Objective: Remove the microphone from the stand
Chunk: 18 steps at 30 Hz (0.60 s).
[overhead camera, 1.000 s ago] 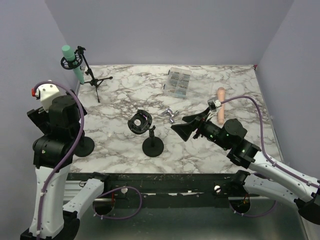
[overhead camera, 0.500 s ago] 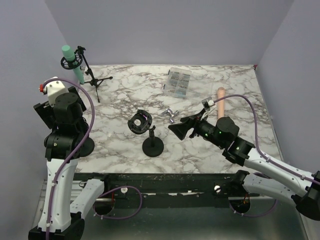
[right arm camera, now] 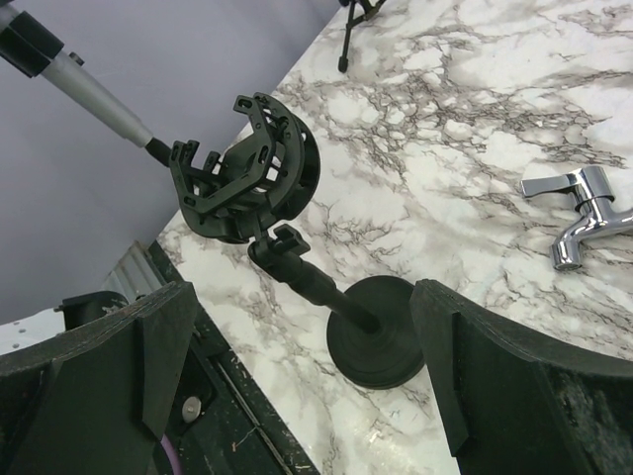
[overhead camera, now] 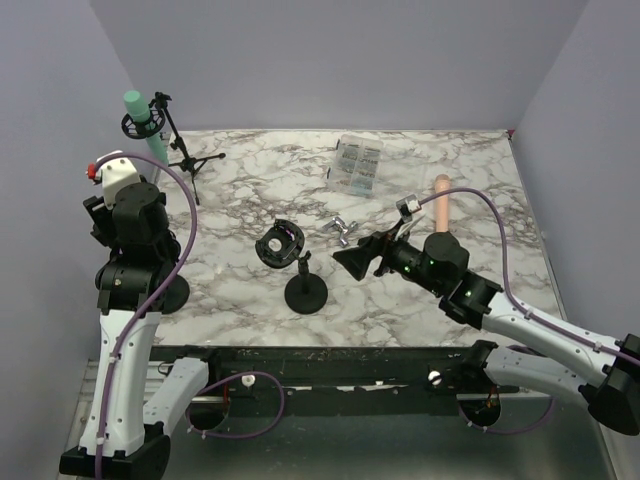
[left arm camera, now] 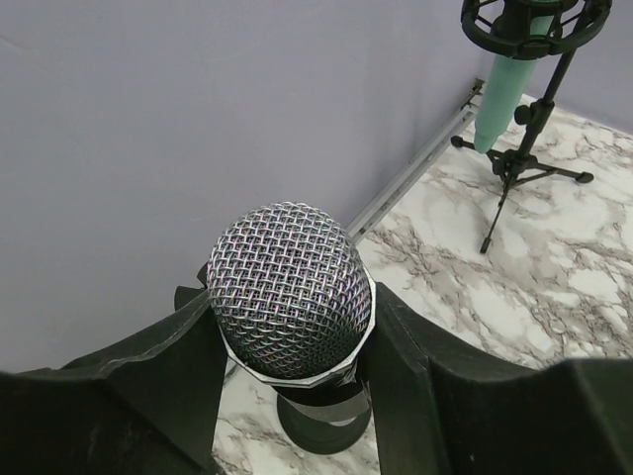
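The microphone (left arm camera: 290,287), with a silver mesh head, stands upright in a black stand whose round base (left arm camera: 318,427) shows beneath it. My left gripper (left arm camera: 297,302) is shut on the mesh head, one black finger against each side. From above, the left arm (overhead camera: 135,225) hides the microphone, and only the stand's base (overhead camera: 168,294) shows at the table's left edge. My right gripper (overhead camera: 350,262) is open, its fingers (right arm camera: 109,356) wide apart and pointing toward a second small black stand (right arm camera: 381,332) without touching it.
The second stand (overhead camera: 305,290) carries an empty shock mount (right arm camera: 247,168). A teal microphone (overhead camera: 145,125) sits on a tripod stand at the back left. A clear box (overhead camera: 356,162), a metal tap (overhead camera: 340,228) and a pink cylinder (overhead camera: 441,208) lie farther back.
My left arm has shifted over the stand and its jaws have closed in on the microphone's head. The right gripper has edged left toward the small stand, still open.
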Available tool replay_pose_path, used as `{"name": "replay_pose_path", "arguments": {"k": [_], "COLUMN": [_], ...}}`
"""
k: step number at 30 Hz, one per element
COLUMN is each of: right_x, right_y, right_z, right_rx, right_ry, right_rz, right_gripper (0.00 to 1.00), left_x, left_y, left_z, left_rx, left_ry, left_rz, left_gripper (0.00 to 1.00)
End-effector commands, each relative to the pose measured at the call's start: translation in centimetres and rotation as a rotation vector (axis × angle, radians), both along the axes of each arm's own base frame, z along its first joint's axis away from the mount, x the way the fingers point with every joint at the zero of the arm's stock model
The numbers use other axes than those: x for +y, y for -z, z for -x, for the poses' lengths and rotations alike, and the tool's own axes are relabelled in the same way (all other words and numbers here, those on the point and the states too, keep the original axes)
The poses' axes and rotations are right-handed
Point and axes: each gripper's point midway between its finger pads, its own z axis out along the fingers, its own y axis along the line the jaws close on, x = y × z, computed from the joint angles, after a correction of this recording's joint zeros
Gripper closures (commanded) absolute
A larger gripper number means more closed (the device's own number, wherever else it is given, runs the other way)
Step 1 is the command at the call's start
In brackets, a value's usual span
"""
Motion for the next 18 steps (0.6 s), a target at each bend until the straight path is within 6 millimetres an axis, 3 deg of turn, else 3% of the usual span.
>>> {"name": "replay_pose_path", "arguments": {"k": [1,14,18], "right_x": [0.1,0.2,0.2], "right_y": [-0.7,0.0,0.2], "right_z": [-0.5,-0.8,-0.8], "right_rx": [-0.004,0.009,0.013], "right_ry": [0.025,0.030,0.035], "right_rz": [-0.012,0.004,0.005], "right_gripper": [0.00,0.00,0.00], "left_x": [-0.3,-2.7,-4.0], "left_y": [-1.3,-3.1,-3.6], "left_z": [-0.4,-0.5,-0.9], "left_rx": [-0.055,-0.177,-0.222], "left_ry": [0.025,0.190,0.275], "left_rz": [0.010,0.073,0.083], "left_gripper": [0.63,0.98,1.00]}}
